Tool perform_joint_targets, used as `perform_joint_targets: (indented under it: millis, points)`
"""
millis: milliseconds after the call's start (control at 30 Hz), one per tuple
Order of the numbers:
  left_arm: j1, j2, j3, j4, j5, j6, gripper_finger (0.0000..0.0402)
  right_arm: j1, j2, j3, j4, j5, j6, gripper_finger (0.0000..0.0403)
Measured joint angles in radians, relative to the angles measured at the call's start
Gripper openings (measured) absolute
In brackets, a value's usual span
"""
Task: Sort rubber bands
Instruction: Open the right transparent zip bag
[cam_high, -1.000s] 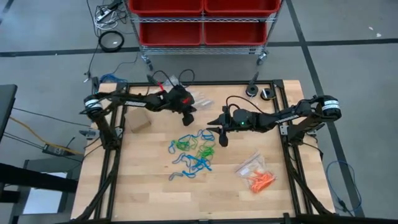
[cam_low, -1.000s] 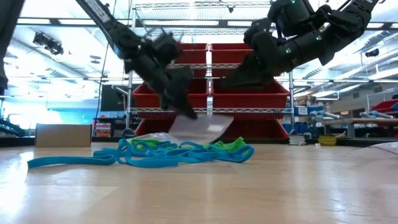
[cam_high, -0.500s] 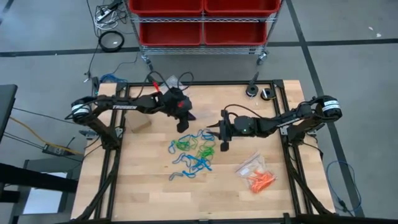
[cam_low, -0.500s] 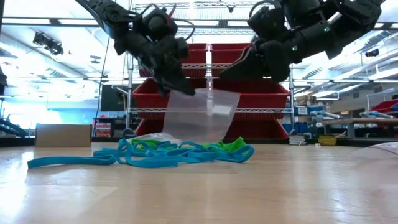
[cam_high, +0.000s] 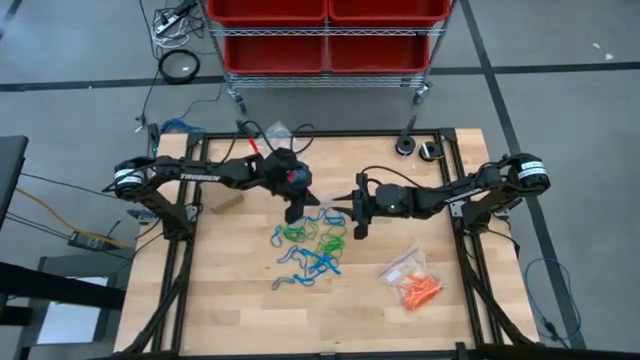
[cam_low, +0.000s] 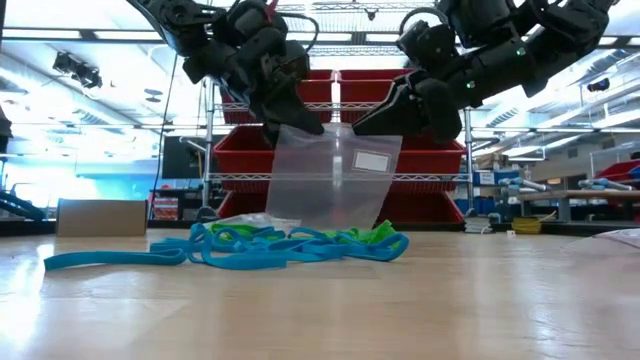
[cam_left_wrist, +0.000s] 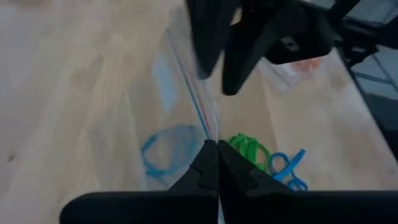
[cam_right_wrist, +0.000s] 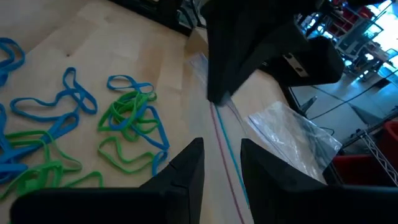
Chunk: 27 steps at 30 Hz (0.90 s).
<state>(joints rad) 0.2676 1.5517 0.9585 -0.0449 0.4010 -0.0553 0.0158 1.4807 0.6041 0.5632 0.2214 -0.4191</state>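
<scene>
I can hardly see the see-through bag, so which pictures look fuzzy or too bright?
Low view: bright room behind shows through the bag, hanging from the shut left end effector; the bands are sharp. Left wrist view: table and bands look blurred. Right wrist view: bands are sharp, bright glare at the far corner. High view: even light.

Blue and green rubber bands (cam_high: 312, 243) in a loose tangle, flat at mid-table; orange ones bagged

High cam overhead; low cam table-level — both see rubber bands (cam_high: 310, 240).
</scene>
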Motion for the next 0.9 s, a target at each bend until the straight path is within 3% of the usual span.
perform_joint_targets:
  millis: [300,900]
  points:
    - [-0.026,0.000,0.000,0.034,0.069,-0.009,0.0001,-0.012,0.000,0.000,-0.004,-0.001,0.005,0.0093]
    - [-0.044,0.000,0.000,0.025,0.073,-0.006,0.0001,-0.009,0.000,0.000,0.012,-0.012,0.024,0.0094]
